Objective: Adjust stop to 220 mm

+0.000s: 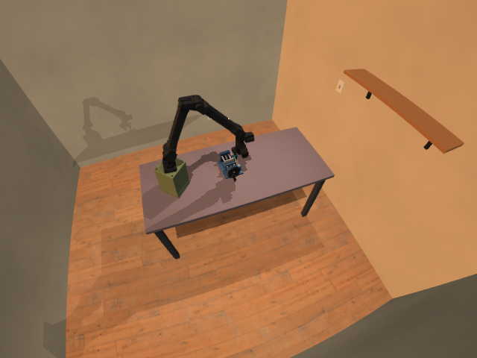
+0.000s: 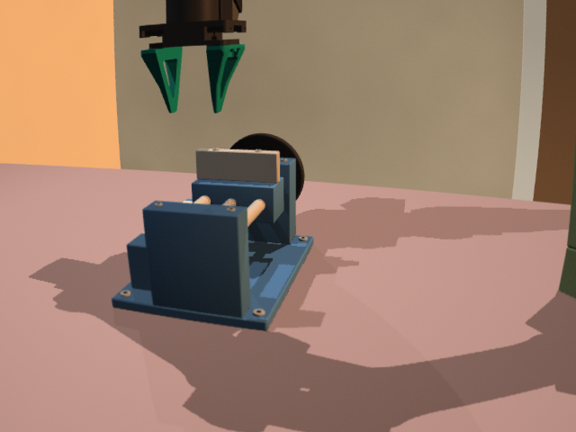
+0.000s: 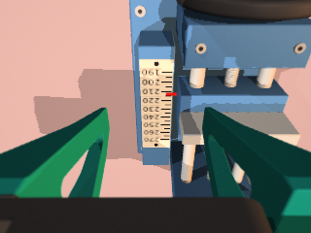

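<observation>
The blue stop carriage [image 2: 235,193] [image 3: 233,92] carries a grey plate [image 2: 237,166] [image 3: 243,127] and sits on rods near the handwheel end. The red pointer [image 3: 171,94] stands a little past 210 on the scale [image 3: 151,104], between 210 and 220, at about 213 mm. The black handwheel [image 1: 233,171] [image 2: 263,141] [image 3: 248,8] is at the end of the fixture; its crank handle [image 1: 234,178] shows in the top view. My gripper [image 2: 194,112] [image 3: 155,117] is open and empty, with green fingers pointing down above the fixture, clear of the handwheel.
The blue base plate [image 2: 279,279] rests on the table [image 1: 281,165]. A blue end block [image 2: 195,260] stands opposite the handwheel. The arm is mounted on a green box [image 1: 169,185] at the table's left. A wall shelf [image 1: 404,107] is far off at the right.
</observation>
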`<state>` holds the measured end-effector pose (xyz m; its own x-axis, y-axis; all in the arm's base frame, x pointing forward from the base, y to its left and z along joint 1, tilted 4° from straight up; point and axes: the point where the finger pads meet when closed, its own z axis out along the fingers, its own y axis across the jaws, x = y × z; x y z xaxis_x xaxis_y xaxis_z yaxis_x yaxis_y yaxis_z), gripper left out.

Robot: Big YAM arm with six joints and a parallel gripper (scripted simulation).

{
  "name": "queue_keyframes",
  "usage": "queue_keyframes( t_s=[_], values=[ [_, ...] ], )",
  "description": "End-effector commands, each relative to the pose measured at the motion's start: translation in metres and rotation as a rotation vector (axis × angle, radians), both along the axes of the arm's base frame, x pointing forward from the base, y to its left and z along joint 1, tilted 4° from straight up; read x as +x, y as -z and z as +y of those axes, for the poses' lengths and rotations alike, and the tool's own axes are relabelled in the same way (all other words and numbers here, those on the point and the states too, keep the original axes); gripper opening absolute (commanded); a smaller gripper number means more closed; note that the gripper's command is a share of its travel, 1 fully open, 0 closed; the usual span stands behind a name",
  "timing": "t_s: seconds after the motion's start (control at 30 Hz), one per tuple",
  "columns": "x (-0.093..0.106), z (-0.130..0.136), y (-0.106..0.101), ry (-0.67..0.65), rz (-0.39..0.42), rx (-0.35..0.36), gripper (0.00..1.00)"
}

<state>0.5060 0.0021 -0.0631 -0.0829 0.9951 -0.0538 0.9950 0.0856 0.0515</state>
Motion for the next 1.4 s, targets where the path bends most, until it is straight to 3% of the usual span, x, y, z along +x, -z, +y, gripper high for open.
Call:
queue_keyframes(
  t_s=[0.0, 0.13, 0.3, 0.37, 0.53, 0.57, 0.77, 0.97, 1.1, 1.2, 1.23, 1.37],
  values=[
    [0.01, -0.002, -0.01, 0.015, -0.031, -0.001, 0.53],
    [0.005, -0.013, -0.017, 0.004, -0.049, -0.002, 0.53],
    [-0.033, -0.068, -0.016, 0.003, -0.047, -0.005, 0.53],
    [-0.033, -0.068, -0.016, 0.003, -0.047, -0.005, 0.53],
    [-0.056, -0.102, -0.015, 0.003, -0.045, -0.01, 0.53],
    [-0.061, -0.099, -0.002, 0.0, -0.015, -0.003, 0.53],
    [-0.048, -0.093, -0.011, -0.02, -0.042, -0.009, 0.53],
    [-0.062, -0.102, 0.023, 0.004, -0.006, -0.004, 0.53],
    [-0.05, -0.102, 0.049, -0.004, -0.023, -0.007, 0.53],
    [-0.051, -0.102, 0.05, -0.005, -0.022, -0.007, 0.53],
    [-0.042, -0.103, 0.032, -0.004, -0.061, -0.015, 0.53],
    [-0.038, -0.104, 0.03, -0.003, -0.069, -0.016, 0.53]
  ],
)
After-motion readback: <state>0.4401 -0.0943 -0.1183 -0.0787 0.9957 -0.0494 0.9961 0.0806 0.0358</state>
